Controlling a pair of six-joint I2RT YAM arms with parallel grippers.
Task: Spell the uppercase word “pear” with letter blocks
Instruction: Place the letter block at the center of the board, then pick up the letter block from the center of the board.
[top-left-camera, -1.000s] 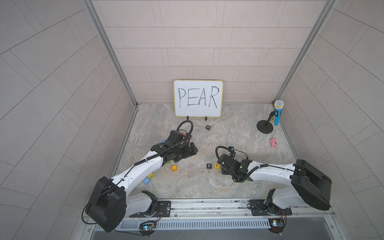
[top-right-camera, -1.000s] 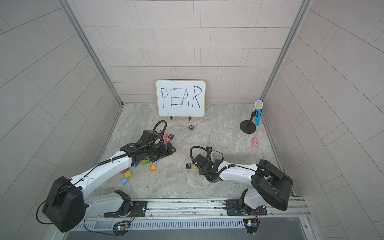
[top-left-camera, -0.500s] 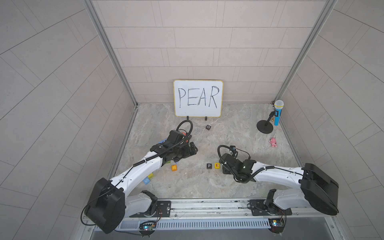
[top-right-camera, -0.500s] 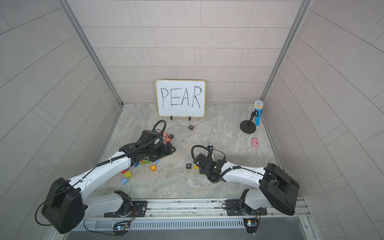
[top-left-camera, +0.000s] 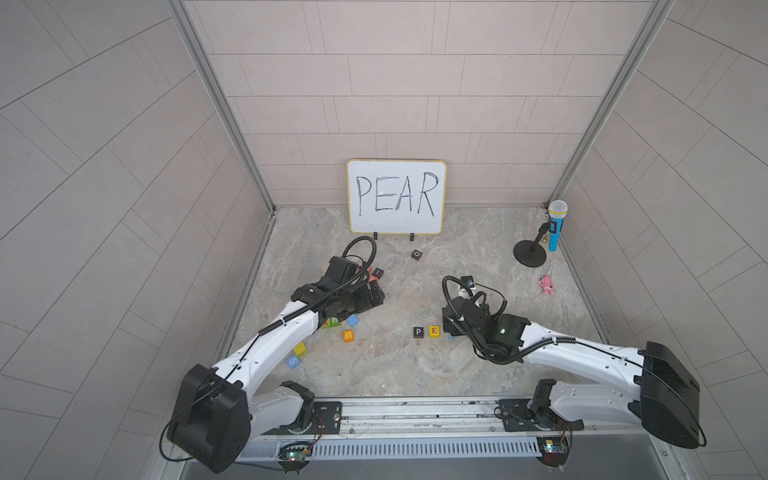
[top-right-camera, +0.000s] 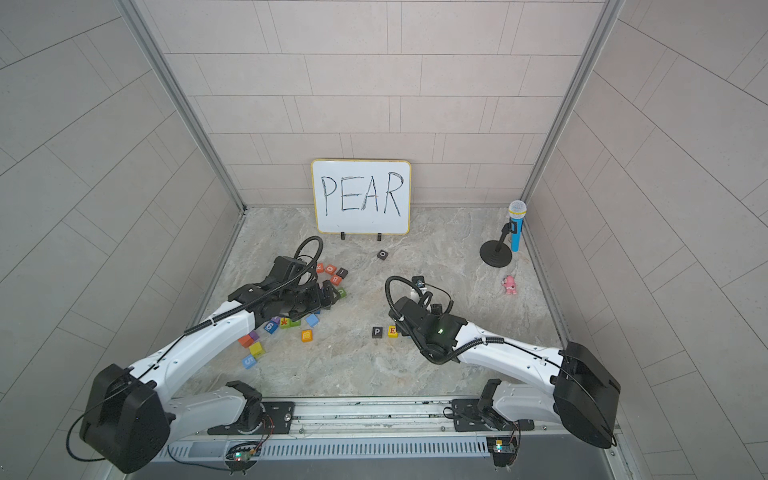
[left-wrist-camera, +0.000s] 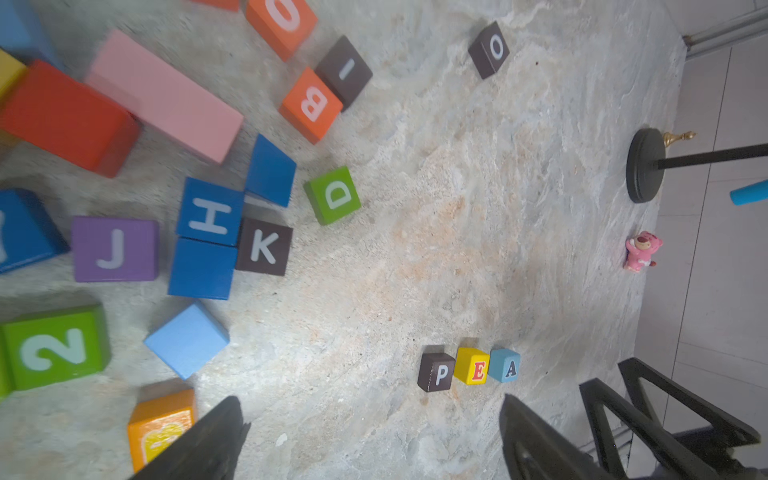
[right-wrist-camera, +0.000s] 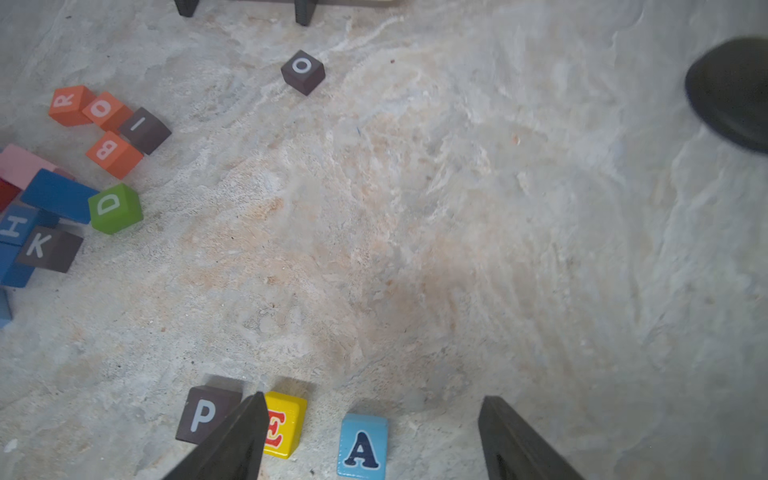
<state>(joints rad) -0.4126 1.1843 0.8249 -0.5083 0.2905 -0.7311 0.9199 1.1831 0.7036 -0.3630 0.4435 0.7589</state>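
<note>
My right gripper (right-wrist-camera: 372, 399) stands spread astride the light blue A block (right-wrist-camera: 362, 446), set just beside yellow E (right-wrist-camera: 284, 424) and black P (right-wrist-camera: 203, 413) so the row reads in order, while my left gripper (left-wrist-camera: 370, 399) gapes above the heap (top-right-camera: 291, 320) holding orange R (right-wrist-camera: 66, 104), on a marbled table (right-wrist-camera: 457, 208) walled in pale tile (top-left-camera: 395, 83).

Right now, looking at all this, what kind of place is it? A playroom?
Probably a robot test booth, not a playroom: a left arm and right arm bolted to a metal rail, plain panel walls on three sides, and a whiteboard reading PEAR.
</note>
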